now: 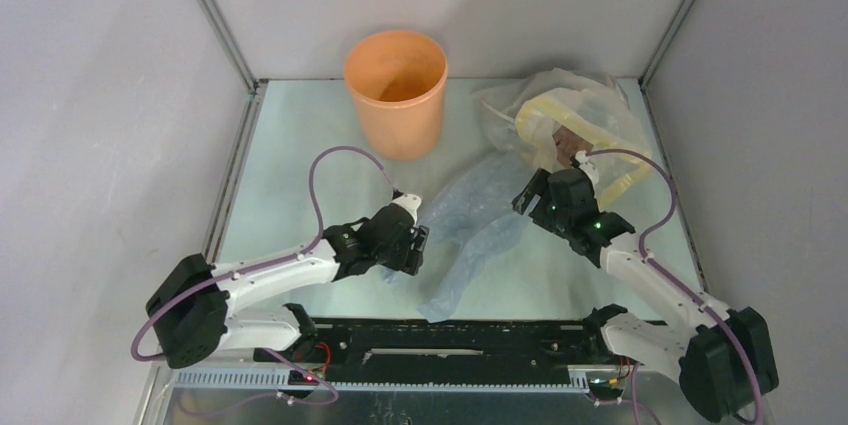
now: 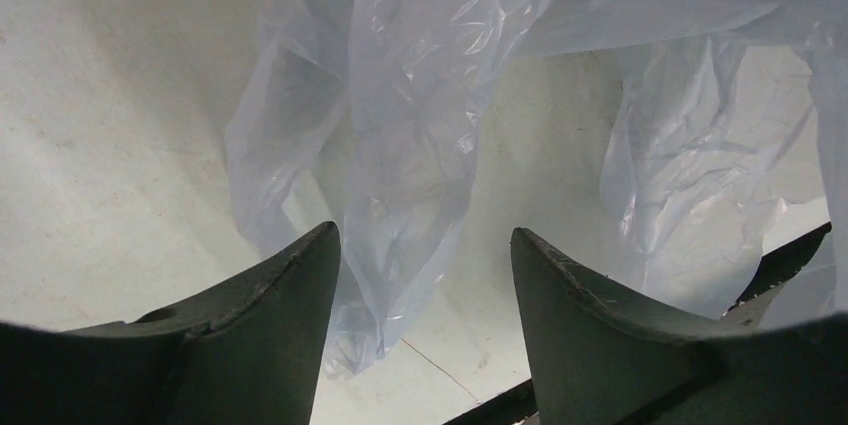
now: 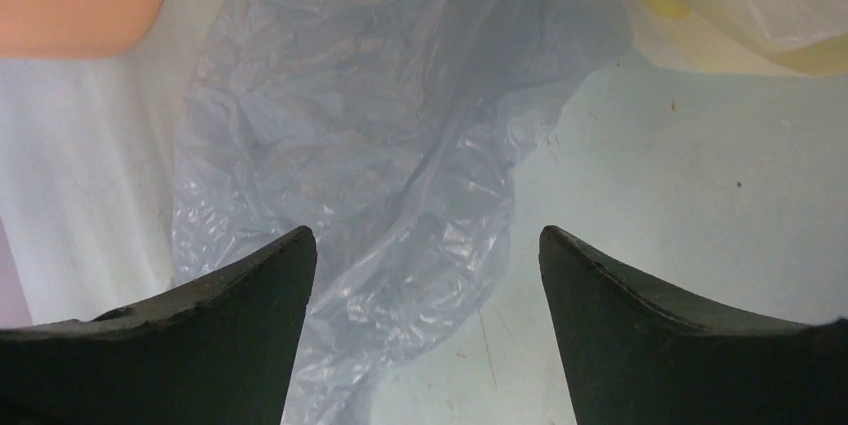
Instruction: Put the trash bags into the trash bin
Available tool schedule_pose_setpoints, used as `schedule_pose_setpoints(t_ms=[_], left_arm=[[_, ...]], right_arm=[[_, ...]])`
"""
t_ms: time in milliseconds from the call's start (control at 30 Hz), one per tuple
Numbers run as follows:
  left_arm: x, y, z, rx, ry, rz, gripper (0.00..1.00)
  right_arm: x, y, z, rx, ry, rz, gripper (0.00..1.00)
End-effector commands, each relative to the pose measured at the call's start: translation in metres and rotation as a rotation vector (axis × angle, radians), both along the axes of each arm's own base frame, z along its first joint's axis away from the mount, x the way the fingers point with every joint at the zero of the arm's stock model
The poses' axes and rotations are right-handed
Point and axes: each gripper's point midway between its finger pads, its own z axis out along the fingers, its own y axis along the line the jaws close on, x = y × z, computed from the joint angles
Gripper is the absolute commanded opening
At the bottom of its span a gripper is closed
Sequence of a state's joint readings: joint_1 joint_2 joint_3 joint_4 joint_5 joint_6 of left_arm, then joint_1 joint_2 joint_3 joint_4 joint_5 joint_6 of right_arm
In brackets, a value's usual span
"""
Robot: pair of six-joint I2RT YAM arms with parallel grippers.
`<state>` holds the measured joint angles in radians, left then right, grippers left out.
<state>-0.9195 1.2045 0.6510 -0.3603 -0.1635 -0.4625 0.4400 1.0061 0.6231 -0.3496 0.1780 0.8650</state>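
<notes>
The left end effector (image 2: 425, 235) and the right end effector (image 3: 428, 235) are both held open and empty above the trash bag (image 1: 470, 230), which is spread on the surface (image 1: 290, 165) on the near side of the trash bin (image 1: 395, 95). The film is judged light, limp and slippery, so a bunched fold near its middle is best pinched. No brand, label or writing can be read.

The trash bag (image 1: 470, 235) is thin see-through film, super crinkly with shiny highlights. The trash bin (image 1: 397, 95) looks like smooth, matt orange plastic. The tabletop (image 1: 290, 165) is pale, matt and a bit scuffed. The left gripper (image 2: 422, 228) has dull, dark fingers (image 2: 260, 315).
</notes>
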Motion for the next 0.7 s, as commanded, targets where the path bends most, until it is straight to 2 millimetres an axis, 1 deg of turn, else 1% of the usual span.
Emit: schedule_pose_setpoints(t_ms=[0, 100, 200, 300, 400, 433, 500, 533, 567, 600, 633, 667], left_arm=[[0.013, -0.005, 0.008, -0.028, -0.034, 0.051, 0.69], [0.014, -0.002, 0.000, -0.015, -0.027, 0.063, 0.64], [0.015, 0.002, -0.009, 0.013, -0.016, 0.080, 0.57], [0.016, 0.008, -0.016, 0.044, -0.012, 0.103, 0.57], [0.017, 0.013, -0.022, 0.067, -0.003, 0.134, 0.62], [0.016, 0.014, -0.024, 0.070, 0.004, 0.136, 0.63], [0.016, 0.013, -0.026, 0.072, 0.010, 0.137, 0.62], [0.016, 0.013, -0.026, 0.073, 0.012, 0.134, 0.58], [0.016, 0.013, -0.027, 0.075, 0.013, 0.131, 0.50], [0.016, 0.013, -0.027, 0.079, 0.013, 0.127, 0.41], [0.017, 0.013, -0.026, 0.079, 0.010, 0.127, 0.27], [0.018, 0.014, -0.025, 0.084, 0.007, 0.127, 0.10]], right_arm=[[0.022, 0.009, -0.001, 0.044, -0.033, -0.007, 0.84], [0.031, 0.013, -0.012, 0.059, -0.013, 0.001, 0.83], [0.039, 0.016, -0.023, 0.066, 0.002, 0.003, 0.76], [0.046, 0.019, -0.029, 0.068, 0.003, 0.006, 0.69], [0.049, 0.022, -0.036, 0.056, 0.030, 0.018, 0.63], [0.049, 0.023, -0.038, 0.053, 0.036, 0.022, 0.59], [0.048, 0.024, -0.038, 0.050, 0.036, 0.028, 0.46], [0.048, 0.023, -0.037, 0.046, 0.033, 0.029, 0.39], [0.048, 0.022, -0.035, 0.042, 0.025, 0.030, 0.31], [0.049, 0.022, -0.033, 0.037, 0.017, 0.034, 0.22], [0.048, 0.023, -0.030, 0.036, 0.008, 0.041, 0.14], [0.048, 0.024, -0.027, 0.038, -0.002, 0.049, 0.04]])
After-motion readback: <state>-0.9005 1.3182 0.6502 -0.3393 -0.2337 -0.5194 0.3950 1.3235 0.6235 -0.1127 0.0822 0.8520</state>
